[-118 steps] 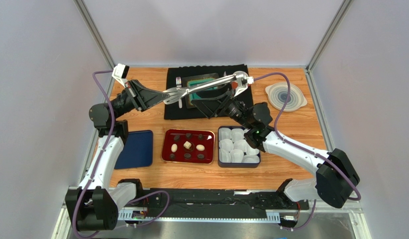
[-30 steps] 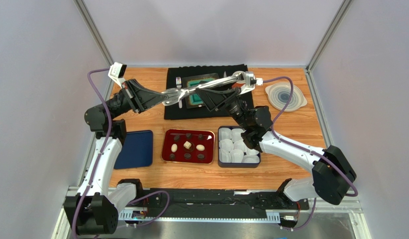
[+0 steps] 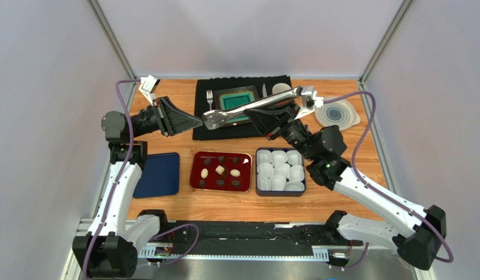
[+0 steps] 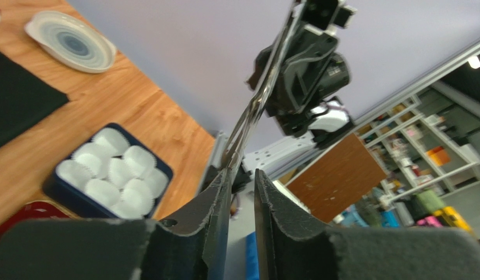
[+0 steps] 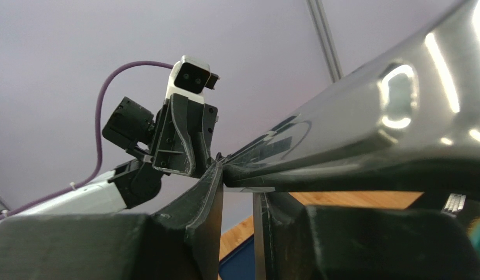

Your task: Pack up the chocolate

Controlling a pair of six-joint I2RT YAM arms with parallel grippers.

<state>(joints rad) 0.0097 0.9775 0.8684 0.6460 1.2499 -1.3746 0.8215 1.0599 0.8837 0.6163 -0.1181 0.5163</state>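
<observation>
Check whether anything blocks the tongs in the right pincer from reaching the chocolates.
Nothing visible does. The right pincer holds the tongs above the black mat; the chocolates lie uncovered in the red tray nearer the bases, and the left pincer sits off to the side.

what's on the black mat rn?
Seen on the black mat: green tray, fork, white cup. The tongs in the right gripper cross above it, covering the tray's near edge and some mat; whatever lies there can't be seen.
</observation>
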